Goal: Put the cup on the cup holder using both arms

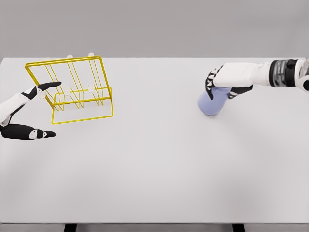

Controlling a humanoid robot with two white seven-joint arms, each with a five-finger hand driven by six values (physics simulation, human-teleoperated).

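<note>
Item 1, your cup (212,103): pale blue, tilted, on the table's (159,169) right side, fingers of the right hand (223,83) wrapped around its upper end. Item 2, yellow wire cup holder (72,89): far left, well apart. Left hand (26,113) just beside it, fingers spread, holding nothing.

The thin yellow wire cup holder (72,89) looks like glossy coated metal; the pale lavender cup (214,101) seems smooth matt plastic; the broad white bench (159,174) is flat and matt — the white-and-black fingers (210,87) look like smooth hard plastic.
</note>
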